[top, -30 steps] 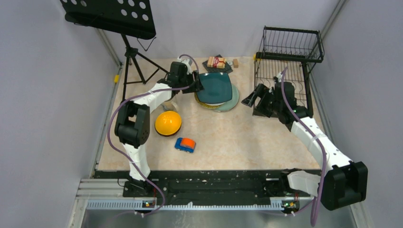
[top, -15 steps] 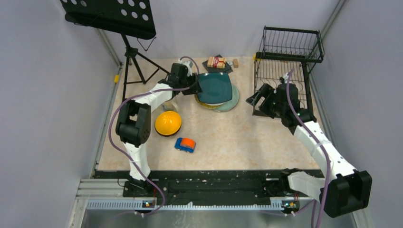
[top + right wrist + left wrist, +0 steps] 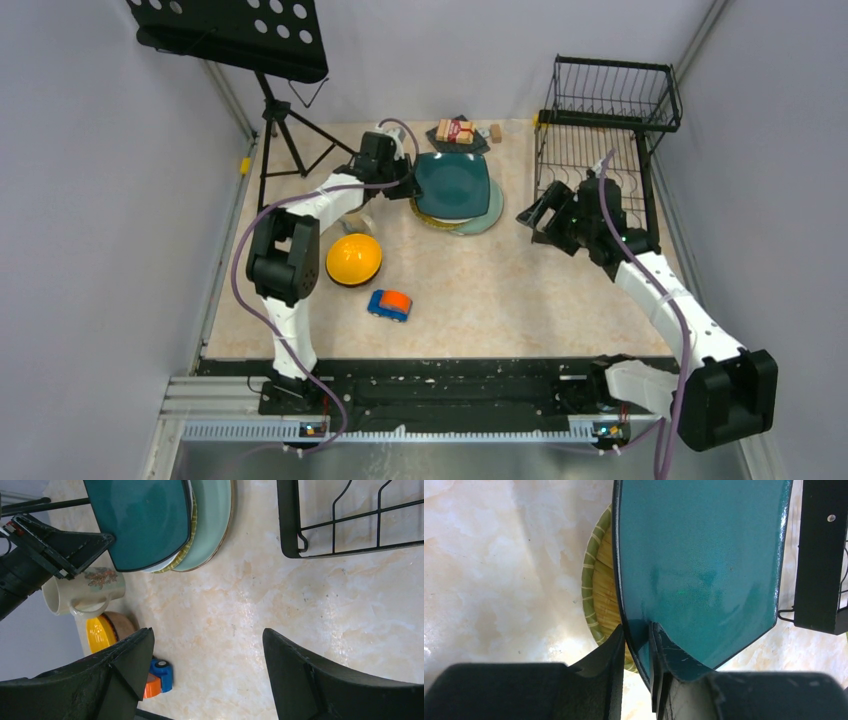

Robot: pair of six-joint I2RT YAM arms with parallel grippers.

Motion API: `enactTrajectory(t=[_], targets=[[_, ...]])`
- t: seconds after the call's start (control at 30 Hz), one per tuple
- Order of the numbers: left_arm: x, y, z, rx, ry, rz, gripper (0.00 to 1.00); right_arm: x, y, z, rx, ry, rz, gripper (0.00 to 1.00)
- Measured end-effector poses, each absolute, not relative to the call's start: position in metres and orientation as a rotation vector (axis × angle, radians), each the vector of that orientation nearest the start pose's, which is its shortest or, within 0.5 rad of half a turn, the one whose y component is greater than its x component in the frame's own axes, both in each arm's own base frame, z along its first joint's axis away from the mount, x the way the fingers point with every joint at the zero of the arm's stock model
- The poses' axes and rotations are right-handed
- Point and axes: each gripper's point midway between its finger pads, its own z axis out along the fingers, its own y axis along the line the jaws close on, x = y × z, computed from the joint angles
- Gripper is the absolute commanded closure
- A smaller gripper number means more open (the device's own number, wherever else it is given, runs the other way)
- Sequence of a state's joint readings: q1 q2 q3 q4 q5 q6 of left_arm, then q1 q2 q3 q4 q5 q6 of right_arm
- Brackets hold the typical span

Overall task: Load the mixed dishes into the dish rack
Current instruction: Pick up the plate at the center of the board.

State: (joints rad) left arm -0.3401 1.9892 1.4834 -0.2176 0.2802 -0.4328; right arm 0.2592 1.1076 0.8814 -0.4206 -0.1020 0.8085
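The dark teal square plate (image 3: 452, 184) tops a stack of round plates, with a mint-green plate (image 3: 490, 214) sticking out below it. My left gripper (image 3: 412, 182) is shut on the teal plate's left edge; the left wrist view shows its jaws (image 3: 638, 640) pinching the rim of the teal plate (image 3: 699, 560) above a yellowish plate (image 3: 599, 590). My right gripper (image 3: 533, 212) is open and empty, between the stack and the dish rack (image 3: 600, 150). The orange-yellow bowl (image 3: 353, 258) stands upright at the left. A beige mug (image 3: 82, 591) lies beside the stack.
A blue-and-orange toy car (image 3: 389, 304) sits in front of the bowl. A packet on a dark mat (image 3: 457, 132) lies at the back. A music stand on a tripod (image 3: 270, 110) stands at the back left. The rack's base corner (image 3: 290, 535) shows in the right wrist view.
My right gripper has barely moved, open throughout. My left gripper has closed on the teal plate's edge.
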Motion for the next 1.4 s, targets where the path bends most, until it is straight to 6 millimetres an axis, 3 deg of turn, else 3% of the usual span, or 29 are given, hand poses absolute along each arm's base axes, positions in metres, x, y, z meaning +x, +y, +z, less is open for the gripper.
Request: enactTrajectory(t=[0.07,0.23,0.43,0.93,1.13,1.4], targets=[[0.472,-0.237,0.104,0.040,2.365,-0.711,0.95,0.310,0.132,0.180,0.571,2.242,0.683,0.18],[0.473,-0.237,0.104,0.037,2.364,-0.715,0.93,0.310,0.134,0.174,0.571,2.266,0.688,0.18],[0.474,-0.238,0.108,0.037,2.358,-0.718,1.00,0.310,0.137,0.168,0.567,2.292,0.699,0.18],[0.477,-0.239,0.117,0.016,2.338,-0.750,1.00,0.312,0.149,0.162,0.536,2.327,0.763,0.18],[0.479,-0.236,0.120,-0.020,2.336,-0.780,0.88,0.311,0.151,0.159,0.533,2.340,0.774,0.18],[0.485,-0.230,0.127,-0.080,2.318,-0.839,0.84,0.310,0.155,0.157,0.527,2.355,0.793,0.18]])
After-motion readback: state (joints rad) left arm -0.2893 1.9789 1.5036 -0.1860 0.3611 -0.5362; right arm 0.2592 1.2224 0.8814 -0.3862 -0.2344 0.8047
